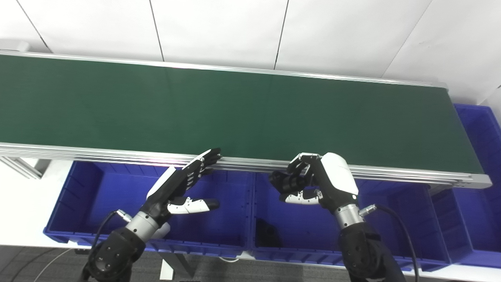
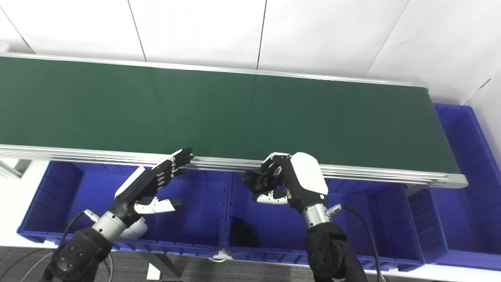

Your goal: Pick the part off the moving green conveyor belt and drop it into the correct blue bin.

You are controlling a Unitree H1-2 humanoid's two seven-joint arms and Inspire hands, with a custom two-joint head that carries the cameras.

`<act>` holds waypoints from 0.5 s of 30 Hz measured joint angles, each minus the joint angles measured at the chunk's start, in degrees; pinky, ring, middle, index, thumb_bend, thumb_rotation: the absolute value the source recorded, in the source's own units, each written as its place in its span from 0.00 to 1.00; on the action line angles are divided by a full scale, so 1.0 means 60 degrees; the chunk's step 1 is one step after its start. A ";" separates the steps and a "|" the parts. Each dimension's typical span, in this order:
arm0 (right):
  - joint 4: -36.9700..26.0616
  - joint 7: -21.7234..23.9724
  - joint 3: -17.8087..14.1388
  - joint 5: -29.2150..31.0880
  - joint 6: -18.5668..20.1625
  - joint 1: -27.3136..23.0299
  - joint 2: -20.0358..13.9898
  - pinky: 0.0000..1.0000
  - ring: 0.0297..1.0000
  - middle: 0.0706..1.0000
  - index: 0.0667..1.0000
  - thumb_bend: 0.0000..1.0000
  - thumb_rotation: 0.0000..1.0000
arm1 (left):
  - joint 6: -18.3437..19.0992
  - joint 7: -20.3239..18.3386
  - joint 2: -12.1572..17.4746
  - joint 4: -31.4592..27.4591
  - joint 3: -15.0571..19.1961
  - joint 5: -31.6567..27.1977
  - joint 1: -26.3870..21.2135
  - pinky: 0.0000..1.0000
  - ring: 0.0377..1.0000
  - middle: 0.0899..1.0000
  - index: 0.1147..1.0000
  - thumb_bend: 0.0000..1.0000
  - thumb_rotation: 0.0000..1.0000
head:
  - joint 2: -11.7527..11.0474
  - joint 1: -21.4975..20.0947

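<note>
Part [image 1: 291, 181] sits in the right hand [image 1: 313, 182], not on the belt: a small dark piece, mostly hidden by the curled fingers [image 1: 299, 166], so shape and long axis can't be read. Hand's fingers are wrapped around it, thumb underneath, palm turned toward the left. It hangs just in front of the conveyor's near rail [image 1: 242, 161], above the middle blue bin [image 1: 297, 256].

Key relation for the next move: the part is straight above the middle bin's open cavity, near its back-left corner, so release looks like a plain drop, no lateral travel needed. Whether that is the correct bin I can't judge from here. One dark object [image 1: 268, 234] already lies on that bin's floor near the front wall; looks similar in colour, detail too dim.

Left hand [image 1: 184, 184] is spread flat and holds nothing, fingertips touching or just over the rail, thumb out to the side, above the left blue bin [image 1: 78, 196]. It's farther from the part, idle.

Green conveyor belt [image 1: 235, 113] shows nothing on it. A third blue bin [image 1: 479, 156] sits at the belt's right end.

Risk: part catching on the divider between left and middle bins.
</note>
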 measured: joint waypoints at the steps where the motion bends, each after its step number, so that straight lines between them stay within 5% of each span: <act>1: 0.0221 -0.0107 0.0019 -0.0014 0.0000 -0.0001 0.0084 0.19 0.25 0.43 0.45 0.53 0.00 | 0.0037 -0.0026 0.0008 0.0000 0.0037 -0.0068 0.0003 0.88 0.97 0.97 0.95 0.78 0.45 | 0.0000 -0.0015; 13: 0.1810 -0.0926 0.0375 -0.1063 0.0622 -0.0044 0.0286 0.27 0.35 0.44 0.46 0.52 0.00 | 0.0271 -0.0303 0.0089 -0.0141 0.0040 -0.0135 0.0155 0.86 0.95 0.97 0.96 0.77 0.45 | 0.0015 -0.0220; 14: 0.1832 -0.0921 0.0407 -0.1161 0.0838 -0.0031 0.0317 0.29 0.37 0.45 0.60 0.54 0.00 | 0.0271 -0.0353 0.0155 -0.0149 -0.0002 -0.0107 0.0154 0.86 0.94 0.96 0.96 0.78 0.45 | 0.0000 -0.0220; 15: 0.1809 -0.0902 0.0432 -0.1199 0.0999 -0.0013 0.0341 0.37 0.48 0.57 0.71 0.60 0.13 | 0.0271 -0.0372 0.0226 -0.0155 -0.0052 -0.0044 0.0154 0.87 0.95 0.97 0.96 0.78 0.45 | 0.0000 -0.0220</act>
